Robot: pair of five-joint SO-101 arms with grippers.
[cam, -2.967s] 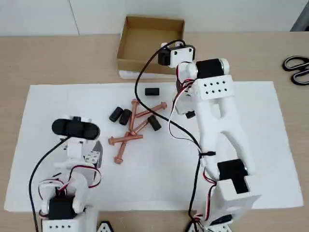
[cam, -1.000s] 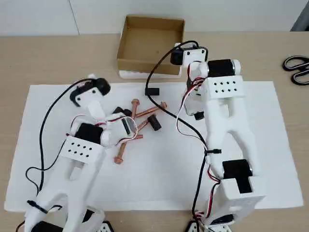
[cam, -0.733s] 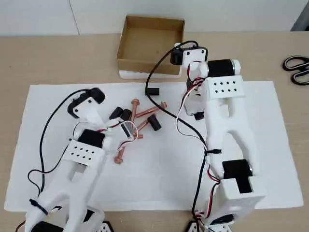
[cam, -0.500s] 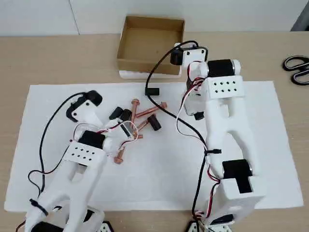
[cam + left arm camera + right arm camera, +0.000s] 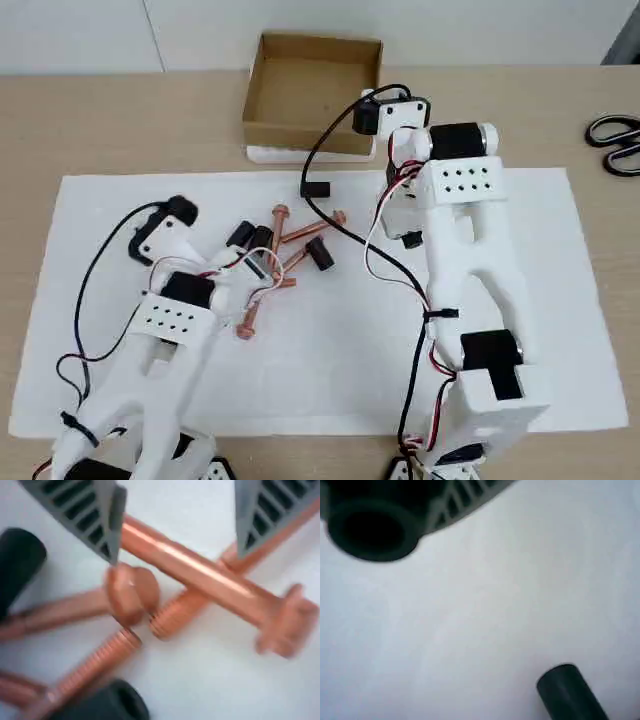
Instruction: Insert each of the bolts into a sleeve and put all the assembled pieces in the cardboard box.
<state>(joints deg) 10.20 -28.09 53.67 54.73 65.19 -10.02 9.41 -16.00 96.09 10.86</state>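
The left claw (image 5: 177,555) is spread wide open. It hangs low over the heap of copper bolts (image 5: 285,250) near the middle of the white sheet (image 5: 330,380). Its two grey fingers (image 5: 80,510) stand one on each side of a long bolt (image 5: 200,575). I cannot tell if they touch it. The long bolt lies across other bolts, and a round bolt head (image 5: 130,592) sits just beside it.

Black sleeves lie near the heap. A pair of sleeves (image 5: 248,236) lies side by side at the heap's left. A single sleeve (image 5: 320,255) lies at the heap's right. A far sleeve (image 5: 315,188) lies by itself close to the sheet's far edge, near the cardboard box (image 5: 300,135).

The right claw (image 5: 405,232) is over the sheet, to the right of the heap. It is pinching a held sleeve (image 5: 367,530), and the sleeve's round open end shows. A loose sleeve (image 5: 570,690) lies on the sheet near that claw.

The cardboard box sits on the table (image 5: 120,120), just past the sheet's far edge. A pair of scissors (image 5: 615,140) lies at the table's right edge, well apart from the bolts.
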